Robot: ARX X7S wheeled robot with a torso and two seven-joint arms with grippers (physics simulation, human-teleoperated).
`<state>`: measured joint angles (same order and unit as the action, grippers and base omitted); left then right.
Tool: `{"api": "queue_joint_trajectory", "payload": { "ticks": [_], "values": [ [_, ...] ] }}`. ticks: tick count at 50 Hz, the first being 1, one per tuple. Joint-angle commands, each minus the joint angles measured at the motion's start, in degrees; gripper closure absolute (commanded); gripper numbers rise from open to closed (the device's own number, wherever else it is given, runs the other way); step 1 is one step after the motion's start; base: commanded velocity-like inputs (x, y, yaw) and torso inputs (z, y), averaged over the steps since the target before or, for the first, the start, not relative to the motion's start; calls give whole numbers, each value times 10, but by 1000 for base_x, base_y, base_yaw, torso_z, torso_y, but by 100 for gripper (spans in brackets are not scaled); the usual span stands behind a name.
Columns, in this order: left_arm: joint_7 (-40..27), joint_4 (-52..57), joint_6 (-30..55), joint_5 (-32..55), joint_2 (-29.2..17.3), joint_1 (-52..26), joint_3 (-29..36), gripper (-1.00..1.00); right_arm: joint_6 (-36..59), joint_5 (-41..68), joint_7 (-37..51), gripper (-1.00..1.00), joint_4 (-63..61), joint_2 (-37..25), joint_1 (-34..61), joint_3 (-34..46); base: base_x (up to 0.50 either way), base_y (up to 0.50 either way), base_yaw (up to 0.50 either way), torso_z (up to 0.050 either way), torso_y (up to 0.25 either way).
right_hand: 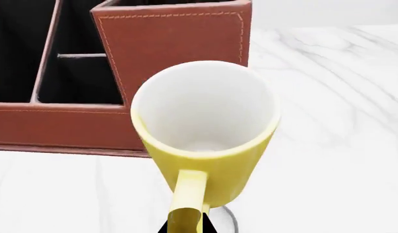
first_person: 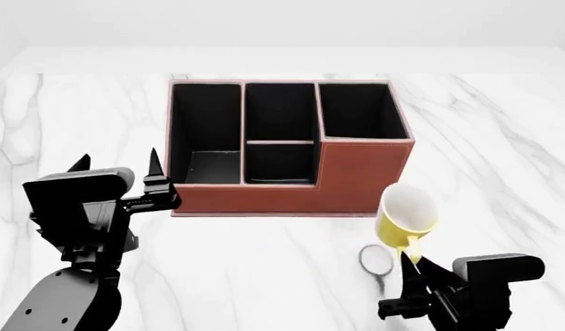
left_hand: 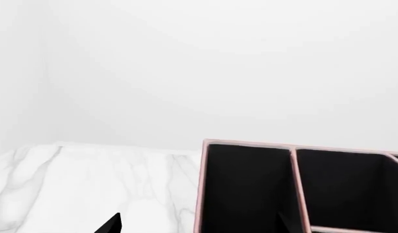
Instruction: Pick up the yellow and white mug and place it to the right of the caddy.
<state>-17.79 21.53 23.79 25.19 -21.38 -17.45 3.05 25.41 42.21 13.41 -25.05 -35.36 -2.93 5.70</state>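
White marble worktop [first_person: 503, 138]: right hand [first_person: 413, 270] holds the yellow and white mug [first_person: 406, 214] by its handle, lifted (carrying step); next, move right of the caddy [first_person: 356, 176].

The caddy [first_person: 292, 148] stands on the marble table [first_person: 503, 138], toward its far side. The mug [first_person: 408, 214] is raised off the table just before the caddy's front right corner, tilted, handle toward the right gripper [first_person: 413, 265] — which grips that handle. The left gripper [first_person: 116, 165] hangs left of the caddy — near its front left corner.
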Motion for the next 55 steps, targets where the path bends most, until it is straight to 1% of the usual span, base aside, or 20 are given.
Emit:
{"api": "queue_joint_trajectory", "payload": {
  "ticks": [1, 18, 35, 43, 55],
  "values": [
    [-1, 1, 1, 3, -1, 0, 1, -100, -1, 7, 7, 100, 8, -6, 9, -29, 0, 0, 0, 0, 0],
    [-4, 4, -1, 4, -3, 2, 4, -100, 18, 29, 23, 100, 20, -23, 28, -58, 0, 0, 0, 0, 1],
    [-5, -3, -4, 3, -4, -1, 7, -100, 18, 32, 23, 100, 64, -17, 55, -64, 0, 0, 0, 0, 1],
    [-6, -4, -3, 4, -4, -3, 7, -100, 26, 27, 24, 100, 89, -15, 85, -56, 0, 0, 0, 0, 0],
    [-4, -10, -9, 4, -4, -3, 10, -100, 36, -4, 9, 100, 172, 5, 165, -14, 0, 0, 0, 0, 1]
  ]
}}
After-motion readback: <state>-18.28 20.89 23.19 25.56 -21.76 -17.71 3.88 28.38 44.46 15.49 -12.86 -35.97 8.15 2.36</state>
